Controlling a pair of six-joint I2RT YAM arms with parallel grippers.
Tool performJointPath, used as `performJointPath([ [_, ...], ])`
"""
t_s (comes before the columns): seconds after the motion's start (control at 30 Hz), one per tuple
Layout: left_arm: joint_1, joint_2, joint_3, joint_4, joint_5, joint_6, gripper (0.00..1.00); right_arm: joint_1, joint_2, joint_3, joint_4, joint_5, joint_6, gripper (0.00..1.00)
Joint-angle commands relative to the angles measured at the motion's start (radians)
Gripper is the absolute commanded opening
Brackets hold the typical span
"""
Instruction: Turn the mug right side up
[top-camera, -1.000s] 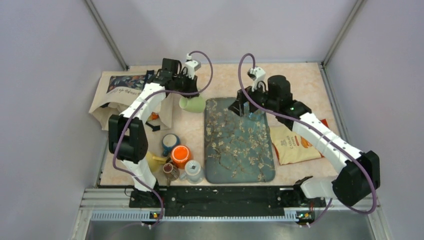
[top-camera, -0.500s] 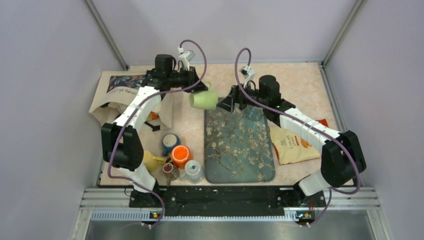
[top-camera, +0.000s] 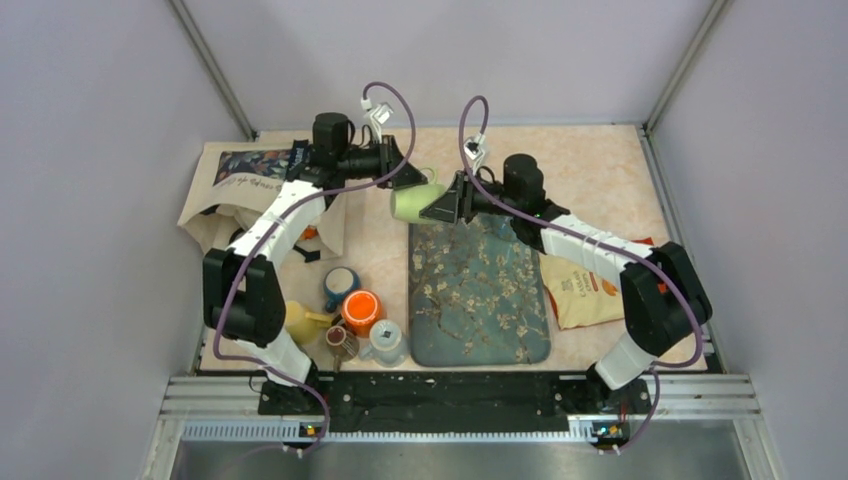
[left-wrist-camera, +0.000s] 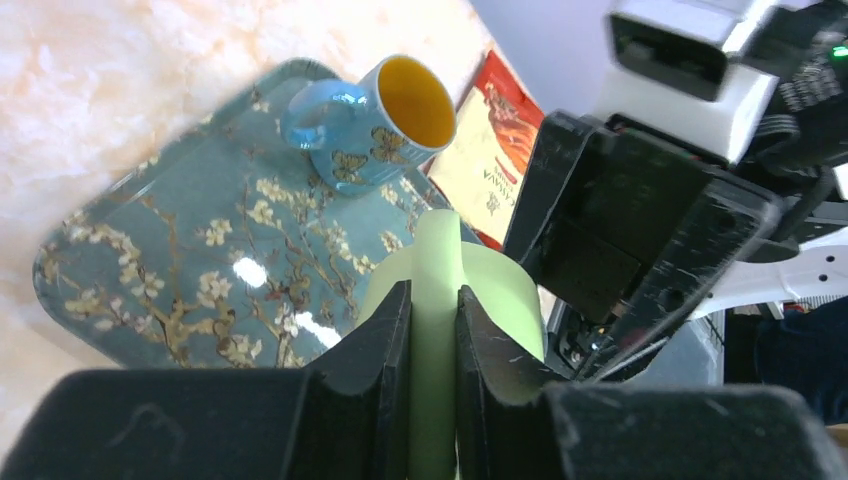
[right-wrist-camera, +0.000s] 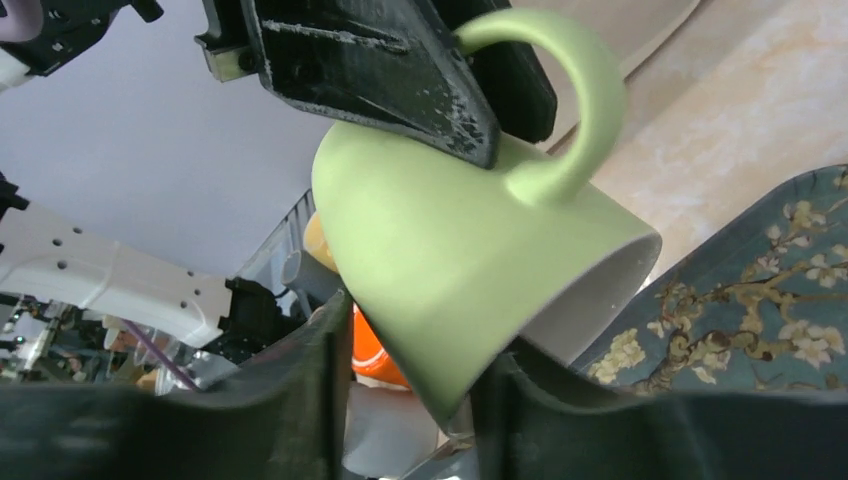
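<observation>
The light green mug (top-camera: 413, 203) hangs in the air over the far left corner of the floral tray (top-camera: 480, 300). It lies on its side, handle upward and mouth toward the right arm. My left gripper (top-camera: 408, 177) is shut on the handle; in the left wrist view the handle (left-wrist-camera: 436, 260) is pinched between the two fingers of the left gripper (left-wrist-camera: 434, 330). My right gripper (right-wrist-camera: 410, 370) has come in from the right. One finger lies along the outside of the mug (right-wrist-camera: 470, 230) and the other sits at the rim.
A blue butterfly mug (left-wrist-camera: 375, 120) stands upright on the tray's far end. Orange (top-camera: 360, 310), blue (top-camera: 340, 285), yellow (top-camera: 290, 322) and grey (top-camera: 387, 340) mugs cluster at the near left. A snack bag (top-camera: 585, 285) lies right of the tray, a printed cloth bag (top-camera: 240, 180) at far left.
The left gripper lifted the green mug off the table and carried it right toward the tray. The right gripper swung left to meet it and closed from wide open onto its rim.
</observation>
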Motion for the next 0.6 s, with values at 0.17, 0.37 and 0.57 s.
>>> performJointPath([
  [0.17, 0.003, -0.07, 0.014, 0.046, -0.007, 0.034, 0.25, 0.024, -0.025, 0.103, -0.069, 0.117, -0.1, 0.0],
  [0.37, 0.037, -0.107, 0.06, -0.134, -0.241, 0.344, 0.74, 0.029, 0.024, 0.236, -0.49, 0.327, -0.342, 0.0],
  [0.57, 0.063, -0.15, 0.078, -0.247, -0.397, 0.539, 0.8, 0.055, 0.151, 0.408, -0.785, 0.535, -0.518, 0.0],
])
